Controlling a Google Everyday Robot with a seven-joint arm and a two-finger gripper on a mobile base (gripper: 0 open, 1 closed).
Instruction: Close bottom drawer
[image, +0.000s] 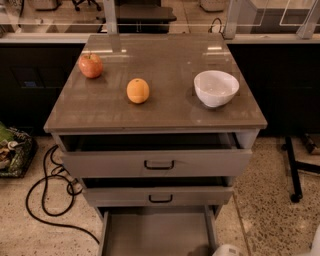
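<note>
- Bottom drawer (155, 232), the lowest grey metal tray of the cabinet, stands pulled far out at the lower edge of the view; we see its flat, plain grey floor and thin side walls.
- Just beside its right wall, at the bottom edge, sits the rounded white gripper (227, 250); we cannot tell whether it is spread or pressed together.
- Above it, the grey middle drawer (195, 196) and the grey top drawer (210, 163) are each slightly open, with small black loop handles and dark interiors.
- On the glossy grey-brown cabinet top (165, 115) rest a red apple (90, 65), a round orange (138, 91) and a smooth white ceramic bowl (216, 88), well apart.
- A black cable (33, 189) loops over the speckled terrazzo floor (270, 200) at the left.
</note>
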